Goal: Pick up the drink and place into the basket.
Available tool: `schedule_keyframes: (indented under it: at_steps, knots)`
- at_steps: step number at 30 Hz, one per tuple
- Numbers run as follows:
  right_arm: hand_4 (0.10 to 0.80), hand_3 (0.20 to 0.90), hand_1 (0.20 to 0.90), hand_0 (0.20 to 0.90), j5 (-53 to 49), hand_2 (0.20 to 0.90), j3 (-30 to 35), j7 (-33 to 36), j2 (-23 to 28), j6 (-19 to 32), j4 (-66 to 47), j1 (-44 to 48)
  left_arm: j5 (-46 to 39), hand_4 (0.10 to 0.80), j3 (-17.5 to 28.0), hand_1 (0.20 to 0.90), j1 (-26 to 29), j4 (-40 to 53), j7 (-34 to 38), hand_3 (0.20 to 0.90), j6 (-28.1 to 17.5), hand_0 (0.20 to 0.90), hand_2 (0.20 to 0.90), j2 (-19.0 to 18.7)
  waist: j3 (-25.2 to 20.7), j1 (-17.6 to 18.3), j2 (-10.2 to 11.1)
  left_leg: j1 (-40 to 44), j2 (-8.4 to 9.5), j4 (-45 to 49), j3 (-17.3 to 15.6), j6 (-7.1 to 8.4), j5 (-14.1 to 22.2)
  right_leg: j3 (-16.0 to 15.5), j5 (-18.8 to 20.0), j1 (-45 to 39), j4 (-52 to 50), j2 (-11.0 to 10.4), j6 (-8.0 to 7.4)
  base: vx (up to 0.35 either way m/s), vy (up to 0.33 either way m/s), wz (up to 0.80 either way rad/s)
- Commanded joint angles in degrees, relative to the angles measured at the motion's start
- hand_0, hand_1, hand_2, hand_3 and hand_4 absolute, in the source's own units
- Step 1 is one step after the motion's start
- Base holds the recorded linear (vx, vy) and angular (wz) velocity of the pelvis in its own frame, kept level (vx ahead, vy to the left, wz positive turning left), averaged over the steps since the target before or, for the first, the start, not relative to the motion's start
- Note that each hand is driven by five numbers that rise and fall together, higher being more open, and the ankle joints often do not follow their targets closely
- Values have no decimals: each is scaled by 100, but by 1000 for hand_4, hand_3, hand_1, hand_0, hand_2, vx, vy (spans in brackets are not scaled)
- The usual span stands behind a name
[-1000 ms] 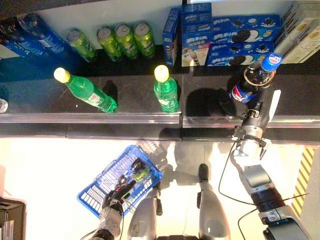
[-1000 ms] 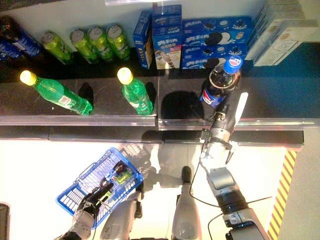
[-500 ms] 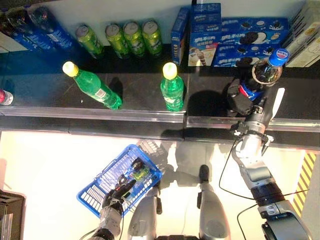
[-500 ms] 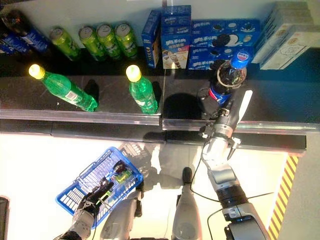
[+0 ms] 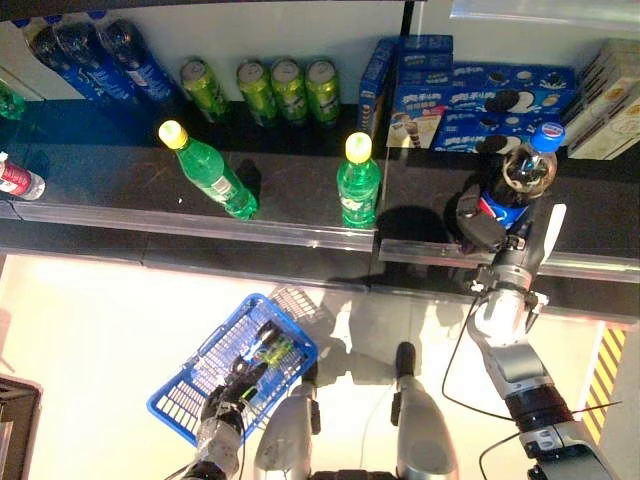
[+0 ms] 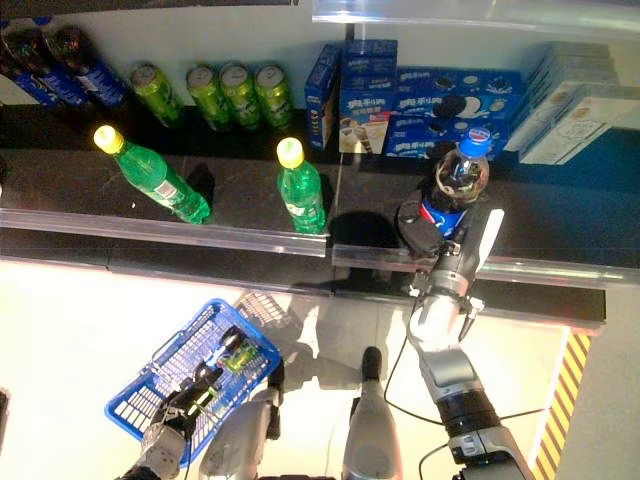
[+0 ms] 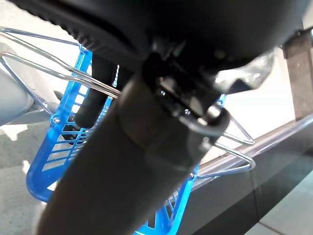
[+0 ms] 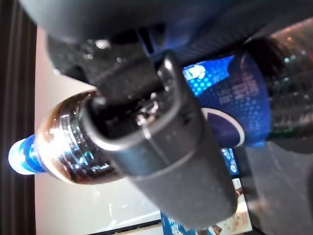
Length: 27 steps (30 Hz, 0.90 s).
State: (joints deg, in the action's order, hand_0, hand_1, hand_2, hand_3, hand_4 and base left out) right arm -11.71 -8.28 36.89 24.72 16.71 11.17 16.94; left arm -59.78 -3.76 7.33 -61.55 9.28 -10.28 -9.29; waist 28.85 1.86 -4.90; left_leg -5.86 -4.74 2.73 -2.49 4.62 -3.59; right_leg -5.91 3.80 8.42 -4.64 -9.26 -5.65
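The drink is a dark cola bottle [image 5: 512, 178] with a blue cap and blue label, standing slightly tilted on the black shelf [image 5: 300, 180] at the right. My right hand [image 5: 476, 214] is shut on its lower body, with dark fingers round one side and the white-covered thumb on the other. In the right wrist view the cola bottle [image 8: 58, 149] lies behind the thumb [image 8: 166, 166]. The blue wire basket [image 5: 185, 400] hangs low on the left, and my left hand [image 5: 232, 388] is shut on its handle [image 7: 237, 147].
Two green bottles [image 5: 212, 180] [image 5: 358, 188] stand near the shelf's clear front rail [image 5: 280, 232]. Green cans [image 5: 272, 88], cookie boxes [image 5: 480, 95] and dark bottles [image 5: 90, 55] line the back. A small green item [image 5: 268, 350] lies in the basket.
The camera has moved, so the whole scene sits lower and further right. My right hand's fingers have come round the cola bottle. The left hand and basket are unchanged.
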Motion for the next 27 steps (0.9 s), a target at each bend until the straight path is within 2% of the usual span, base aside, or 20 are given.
schedule_keyframes:
  at_steps: [1, 5, 7, 12, 16, 21, 27]
  knots:
    - [100, 200, 300, 300, 128, 300, 476, -406, 74, 928, -1542, -73, -230, 100, 120, 300, -675, 504, -257, 200, -363, 300, 300, 55, -815, 28, 317, -49, -207, 898, 121, 51, 465, 124, -612, -56, -781, -52, 244, 50, -19, 0]
    - [100, 200, 300, 300, -212, 300, 438, -1327, 166, 1156, -2223, -421, -147, 100, 236, 300, -804, 620, -264, 200, -462, 300, 300, 51, -1055, 48, 399, 166, -272, 896, 80, 64, 490, 123, -704, -316, -761, 3, 245, 64, -19, 0]
    - [100, 200, 300, 300, -815, 300, 348, -2174, 201, 1150, -2576, -573, -112, 100, 284, 300, -916, 722, -313, 200, -522, 300, 300, 47, -1211, 56, 441, 319, -300, 810, 56, 65, 500, 155, -703, -455, -684, 34, 226, 63, -8, -2]
    - [100, 200, 300, 300, -1907, 300, 163, -3543, 204, 884, -2928, -691, -75, 100, 358, 300, -1096, 850, -377, 200, -621, 300, 300, 8, -1483, 34, 510, 513, -353, 549, -12, 58, 470, 215, -644, -606, -484, 64, 177, 46, -3, -1]
    - [100, 200, 300, 300, -2995, 300, -178, -4900, 47, 379, -3293, -760, -50, 100, 390, 300, -1172, 962, -420, 200, -673, 300, 300, -65, -1703, -15, 545, 633, -400, 335, -29, 87, 385, 246, -572, -713, -305, 82, 136, 28, 1, -1]
    - [100, 200, 300, 300, -3337, 300, -704, -5628, -48, -65, -3405, -613, -45, 100, 368, 300, -1138, 996, -492, 200, -702, 300, 300, -157, -1818, -100, 546, 689, -454, 185, -29, 115, 302, 245, -528, -794, -160, 79, 108, 0, 0, 0]
    - [100, 200, 300, 300, -3459, 300, -1225, -6053, -57, -439, -3378, -390, -394, 100, 281, 300, -1083, 1086, -812, 200, -888, 300, 300, -212, -1875, -231, 532, 659, -517, 174, -9, 152, 241, 135, -537, -843, -123, 59, 111, -2, 8, 3]
